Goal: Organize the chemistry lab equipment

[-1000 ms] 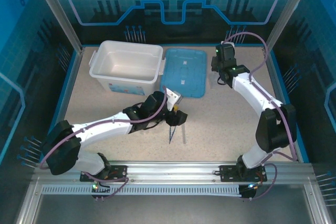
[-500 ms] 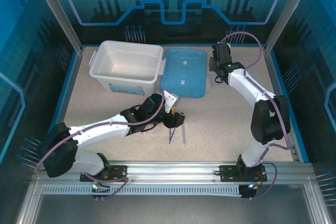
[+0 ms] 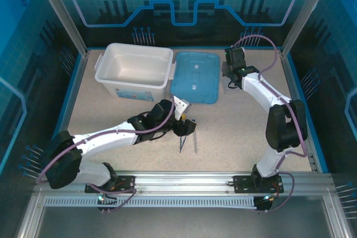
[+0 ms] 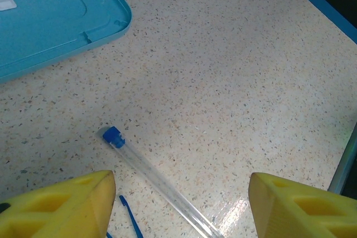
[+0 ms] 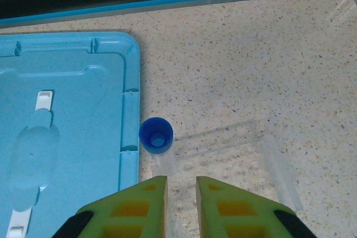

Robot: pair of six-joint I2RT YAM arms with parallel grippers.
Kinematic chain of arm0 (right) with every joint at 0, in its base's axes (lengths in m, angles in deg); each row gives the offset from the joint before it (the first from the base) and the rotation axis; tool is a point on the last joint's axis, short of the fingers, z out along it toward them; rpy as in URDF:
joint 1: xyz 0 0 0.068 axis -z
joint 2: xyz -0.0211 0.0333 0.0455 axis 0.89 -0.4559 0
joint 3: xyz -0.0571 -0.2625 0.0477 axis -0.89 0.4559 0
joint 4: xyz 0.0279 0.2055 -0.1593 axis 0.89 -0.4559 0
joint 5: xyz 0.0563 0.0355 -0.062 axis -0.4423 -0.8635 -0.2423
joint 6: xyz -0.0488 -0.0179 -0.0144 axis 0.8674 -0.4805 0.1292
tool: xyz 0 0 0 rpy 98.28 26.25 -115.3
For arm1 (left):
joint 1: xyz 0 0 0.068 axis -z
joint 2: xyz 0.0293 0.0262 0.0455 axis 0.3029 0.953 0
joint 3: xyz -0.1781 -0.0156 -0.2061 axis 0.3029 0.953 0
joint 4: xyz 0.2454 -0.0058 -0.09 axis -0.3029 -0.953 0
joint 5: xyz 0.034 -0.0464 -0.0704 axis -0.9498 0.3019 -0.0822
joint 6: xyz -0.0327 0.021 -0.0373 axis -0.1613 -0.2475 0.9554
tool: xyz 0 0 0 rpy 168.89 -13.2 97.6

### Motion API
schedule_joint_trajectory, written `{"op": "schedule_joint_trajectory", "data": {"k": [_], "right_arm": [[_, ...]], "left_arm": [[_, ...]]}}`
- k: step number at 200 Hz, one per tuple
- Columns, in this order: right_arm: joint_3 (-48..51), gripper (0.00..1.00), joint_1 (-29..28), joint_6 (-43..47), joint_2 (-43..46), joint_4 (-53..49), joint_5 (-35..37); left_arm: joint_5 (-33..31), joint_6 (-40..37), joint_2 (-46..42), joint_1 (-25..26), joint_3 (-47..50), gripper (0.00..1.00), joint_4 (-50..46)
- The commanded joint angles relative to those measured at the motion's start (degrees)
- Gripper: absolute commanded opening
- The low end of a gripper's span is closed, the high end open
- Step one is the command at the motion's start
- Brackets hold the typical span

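Left gripper [image 4: 179,183] spread wide over a tube [image 4: 156,177] lying on the table [image 4: 234,71], tweezers [image 4: 130,216] just beside it. Right gripper [image 5: 181,185] nearly closed, apparently pinching a second tube [image 5: 155,135] beside the lid [image 5: 67,98].

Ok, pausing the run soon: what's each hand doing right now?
Left hand: open, empty, over a lying tube.
Right hand: nearly closed at a blue-capped tube; grip cannot be told.

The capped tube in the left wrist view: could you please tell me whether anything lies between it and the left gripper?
Nothing visible does. The tube lies flat on the bare table below the open left gripper. The tweezers lie beside it, not over it, and the light-blue lid is apart.
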State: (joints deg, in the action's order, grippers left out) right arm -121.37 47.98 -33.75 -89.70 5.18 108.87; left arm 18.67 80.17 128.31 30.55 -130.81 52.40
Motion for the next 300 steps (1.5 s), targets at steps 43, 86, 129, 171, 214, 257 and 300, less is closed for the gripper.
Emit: {"op": "schedule_joint_trajectory", "data": {"k": [43,86,129,171,214,257,300], "right_arm": [[-1.73,0.11,0.66,-0.8,-1.73,-1.36,-0.18],[-2.34,0.12,0.83,-0.52,-2.47,-1.52,-0.36],[-2.19,0.16,0.92,-0.87,-2.83,-1.62,-0.55],[-1.64,0.22,1.1,-0.96,-2.48,-1.44,-0.99],[-1.11,0.29,1.15,-0.74,-1.57,-1.44,-0.73],[-1.74,0.33,1.17,-0.56,-1.33,-2.06,-0.78],[-2.24,0.4,1.09,0.22,1.42,-2.98,-0.78]], "left_arm": [[-0.81,-0.51,-1.58,0.36,1.46,0.65,0.24],[-0.81,-0.51,-1.52,0.34,1.56,0.66,0.46],[-0.81,-0.51,-1.49,0.33,1.71,0.66,0.55],[-0.99,-0.64,-1.59,0.38,1.8,0.65,0.59],[-0.77,-0.53,-1.67,0.33,1.68,0.65,0.6],[-0.81,-0.51,-1.93,0.33,1.64,0.65,0.59],[-0.63,-0.66,-1.43,0.33,0.91,0.66,0.29]]}}
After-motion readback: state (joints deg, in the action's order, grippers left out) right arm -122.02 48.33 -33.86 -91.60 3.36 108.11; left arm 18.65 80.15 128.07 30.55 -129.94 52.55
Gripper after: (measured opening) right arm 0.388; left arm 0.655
